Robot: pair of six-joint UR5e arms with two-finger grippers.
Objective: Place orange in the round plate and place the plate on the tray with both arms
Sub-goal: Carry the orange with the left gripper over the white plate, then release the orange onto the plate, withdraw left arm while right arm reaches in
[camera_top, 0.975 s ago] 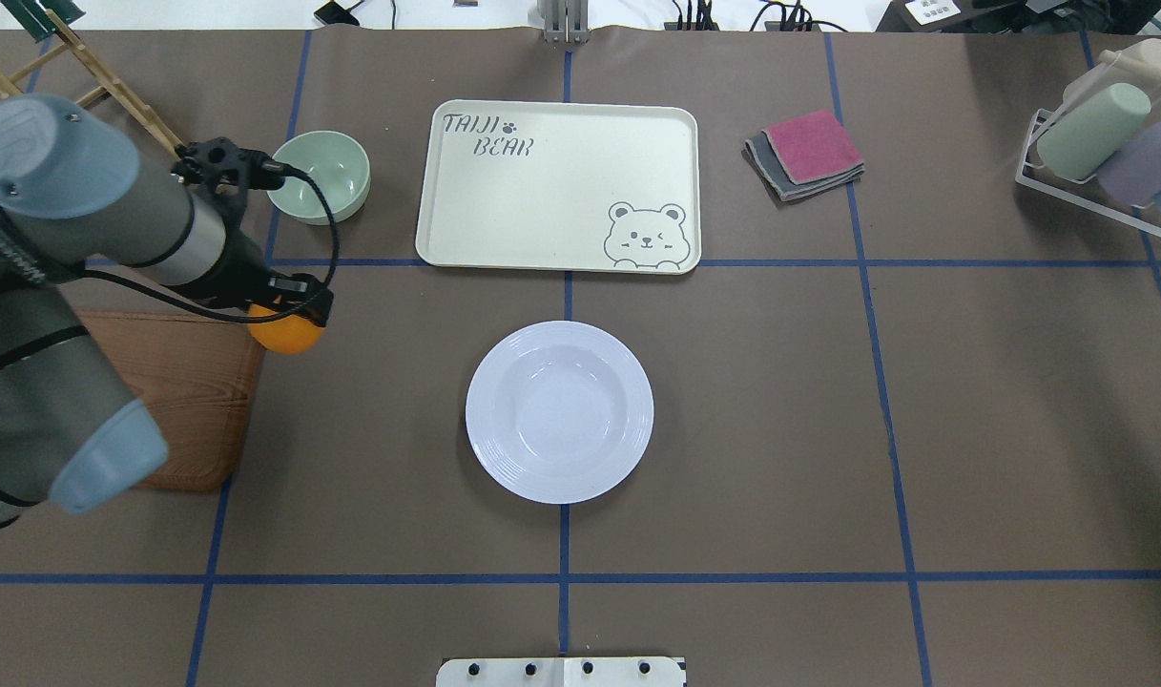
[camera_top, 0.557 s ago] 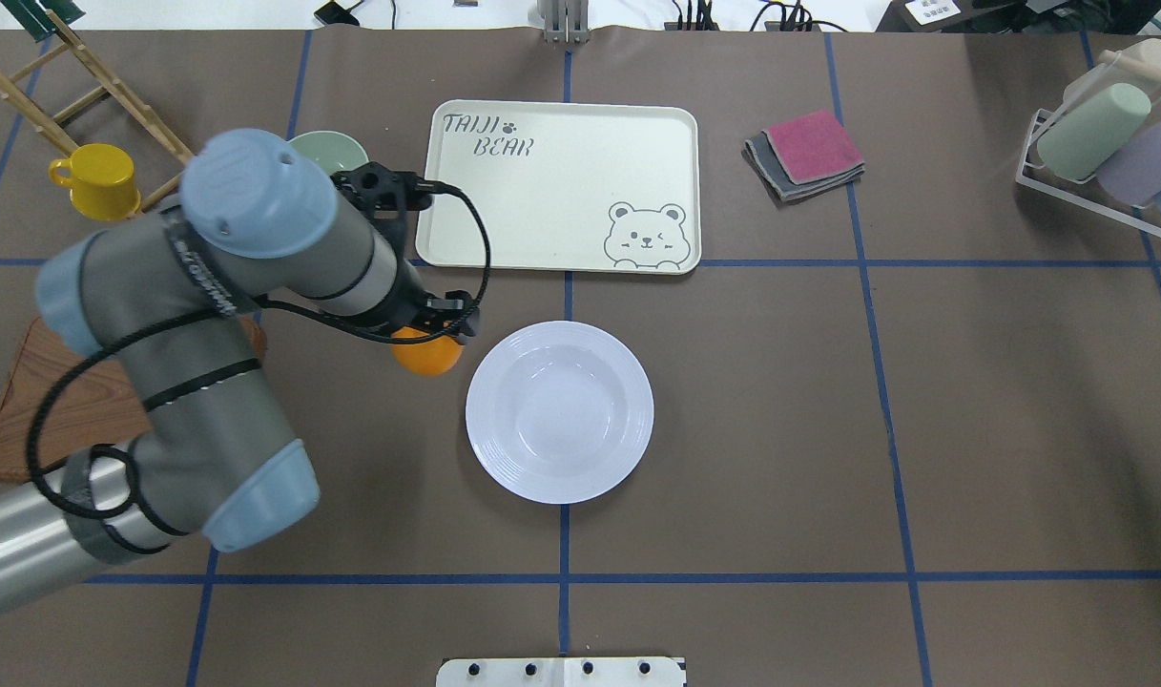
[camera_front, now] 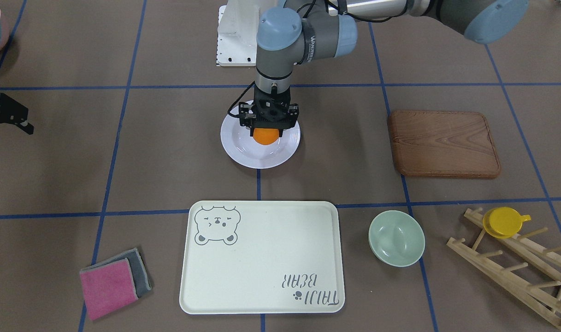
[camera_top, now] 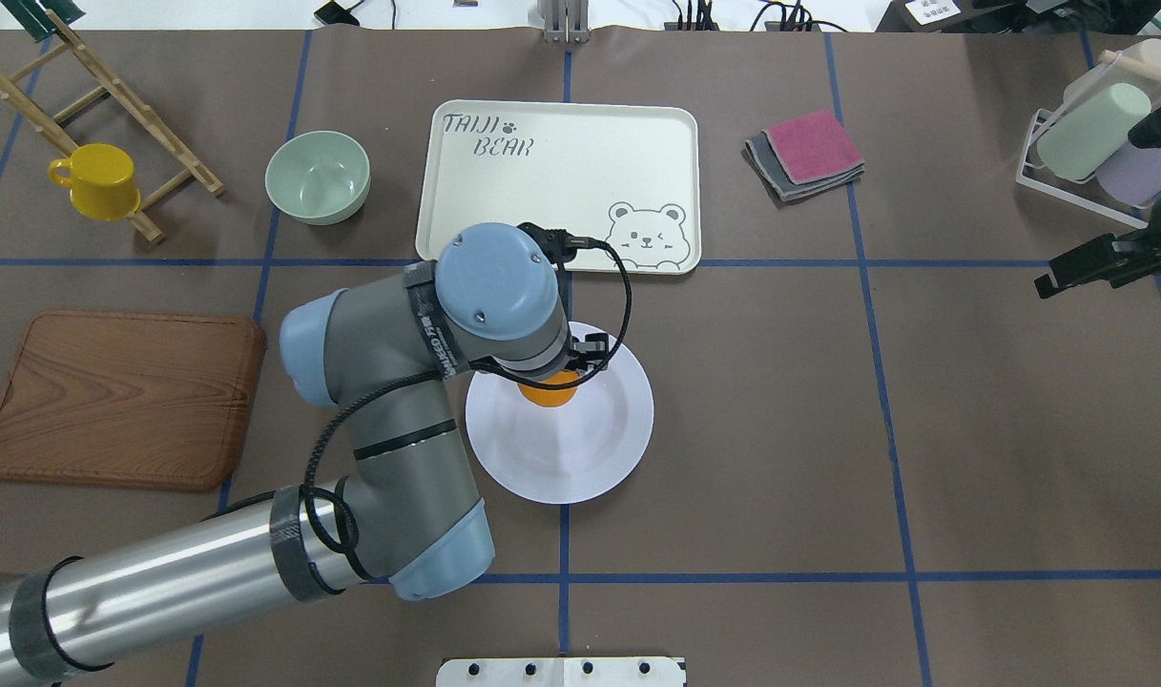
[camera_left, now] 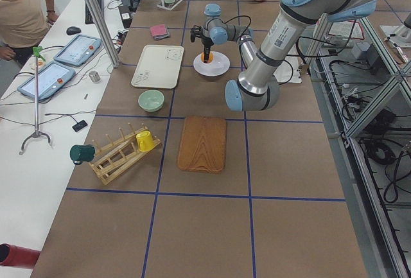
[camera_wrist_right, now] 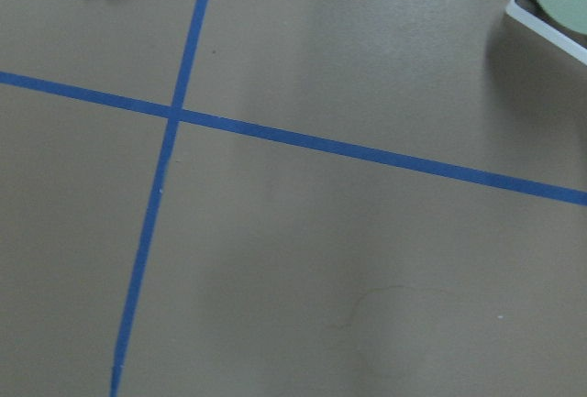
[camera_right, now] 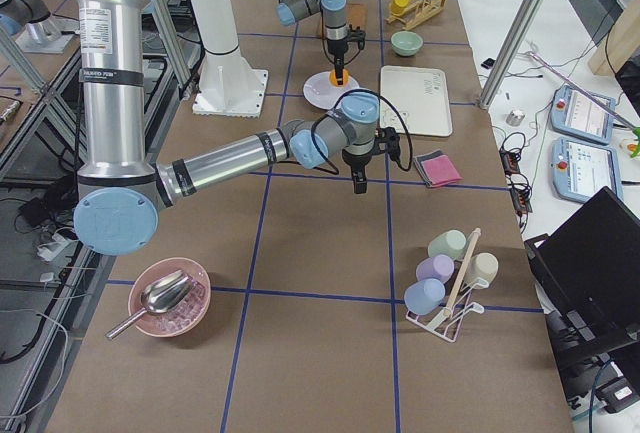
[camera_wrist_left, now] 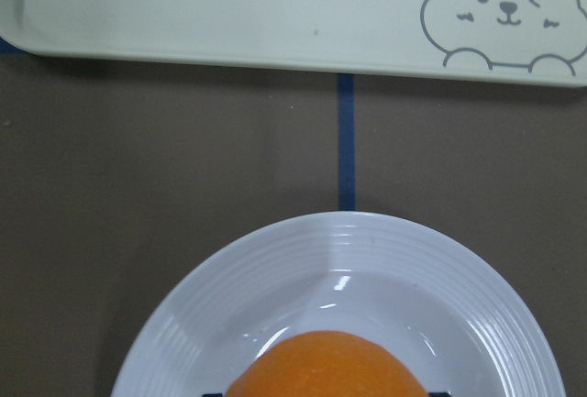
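Note:
My left gripper (camera_front: 266, 130) is shut on the orange (camera_front: 266, 137), a small bright fruit held just above the sunken centre of the white round plate (camera_front: 262, 159). Overhead, the left wrist covers part of the orange (camera_top: 549, 392) and the far left part of the plate (camera_top: 604, 448). The left wrist view has the orange (camera_wrist_left: 330, 369) at its bottom edge over the plate (camera_wrist_left: 275, 287), with the tray (camera_wrist_left: 229, 3) beyond. The cream bear tray (camera_top: 542, 191) lies bare, just past the plate. My right gripper (camera_top: 1057, 280) hovers at the table's right side; it is open.
A wooden board (camera_top: 122, 396) lies at the left. A pale-green bowl (camera_top: 317, 176) and a yellow cup (camera_top: 93, 179) by a wooden rack sit at the far left. Folded cloths (camera_top: 807, 153) lie right of the tray, and a cup rack (camera_top: 1105, 143) stands far right.
The left arm swung right with the orange, from beside the wooden board to over the plate's centre. The right gripper came into view at the right edge.

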